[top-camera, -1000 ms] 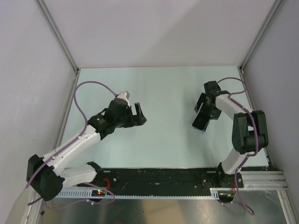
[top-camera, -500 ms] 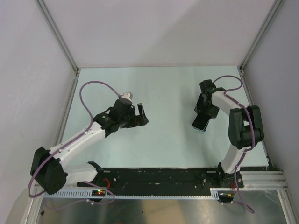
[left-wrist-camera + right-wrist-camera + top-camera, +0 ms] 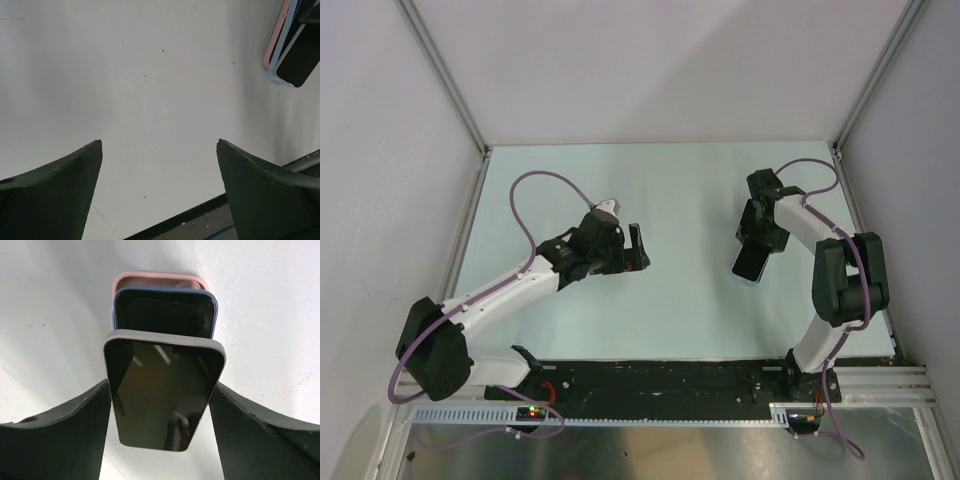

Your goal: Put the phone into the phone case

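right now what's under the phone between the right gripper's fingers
Under the phone lies a blue case, dark inside, on top of a pink case. The phone covers their near ends.

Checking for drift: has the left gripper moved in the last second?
Yes. In the top view the left gripper has slid right, away from the table's left rail, toward the phone.
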Robot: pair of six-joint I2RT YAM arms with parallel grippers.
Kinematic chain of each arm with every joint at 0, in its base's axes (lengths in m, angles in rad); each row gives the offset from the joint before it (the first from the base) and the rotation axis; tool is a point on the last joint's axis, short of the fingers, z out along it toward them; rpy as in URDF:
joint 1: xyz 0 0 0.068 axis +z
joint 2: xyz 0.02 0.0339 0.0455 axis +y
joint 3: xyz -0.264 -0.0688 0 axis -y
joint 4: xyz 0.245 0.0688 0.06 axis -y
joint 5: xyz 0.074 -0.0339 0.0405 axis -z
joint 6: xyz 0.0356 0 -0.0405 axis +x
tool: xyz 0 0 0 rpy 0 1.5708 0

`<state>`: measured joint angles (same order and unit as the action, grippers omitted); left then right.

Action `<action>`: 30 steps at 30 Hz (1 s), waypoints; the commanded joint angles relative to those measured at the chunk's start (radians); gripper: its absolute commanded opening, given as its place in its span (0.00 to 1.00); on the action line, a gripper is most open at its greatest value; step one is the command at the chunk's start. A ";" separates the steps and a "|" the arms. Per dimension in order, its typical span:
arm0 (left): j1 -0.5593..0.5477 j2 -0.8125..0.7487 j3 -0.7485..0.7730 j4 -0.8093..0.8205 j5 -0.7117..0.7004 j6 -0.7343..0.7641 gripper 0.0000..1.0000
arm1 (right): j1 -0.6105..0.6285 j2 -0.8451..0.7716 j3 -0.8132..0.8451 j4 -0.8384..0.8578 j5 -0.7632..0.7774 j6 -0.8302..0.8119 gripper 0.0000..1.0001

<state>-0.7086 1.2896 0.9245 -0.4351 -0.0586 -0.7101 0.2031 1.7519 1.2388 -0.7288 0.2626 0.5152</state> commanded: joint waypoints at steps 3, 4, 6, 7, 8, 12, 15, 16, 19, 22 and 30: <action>-0.003 0.002 0.037 0.025 -0.019 0.002 1.00 | 0.005 -0.099 0.043 -0.025 -0.094 -0.056 0.33; -0.003 0.002 0.036 0.026 -0.019 0.003 1.00 | 0.004 -0.106 0.044 -0.024 -0.108 -0.059 0.33; -0.003 0.002 0.036 0.026 -0.019 0.006 1.00 | 0.009 -0.115 0.051 -0.020 -0.144 -0.060 0.32; -0.003 0.000 0.035 0.026 -0.021 0.007 1.00 | 0.017 -0.115 0.058 -0.017 -0.170 -0.058 0.30; -0.003 -0.003 0.034 0.026 -0.023 0.006 1.00 | 0.025 -0.112 0.064 -0.014 -0.190 -0.054 0.29; -0.001 -0.019 0.029 0.026 -0.029 0.005 1.00 | 0.091 -0.076 0.105 -0.005 -0.244 -0.025 0.28; 0.007 -0.051 0.015 0.023 -0.047 0.001 1.00 | 0.169 -0.023 0.155 0.006 -0.249 0.013 0.28; 0.016 -0.063 0.006 0.023 -0.053 -0.002 1.00 | 0.206 0.009 0.174 0.006 -0.239 0.026 0.28; 0.044 -0.109 -0.026 0.021 -0.060 -0.010 0.99 | 0.301 0.105 0.269 -0.007 -0.194 0.073 0.30; 0.076 -0.158 -0.059 0.013 -0.060 -0.008 0.99 | 0.378 0.220 0.373 -0.017 -0.156 0.117 0.31; 0.129 -0.257 -0.103 -0.026 -0.061 0.010 0.98 | 0.503 0.466 0.584 -0.062 -0.062 0.190 0.36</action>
<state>-0.6010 1.0794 0.8318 -0.4435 -0.1020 -0.7074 0.6731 2.1605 1.7126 -0.7696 0.1310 0.6460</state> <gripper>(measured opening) 0.985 0.762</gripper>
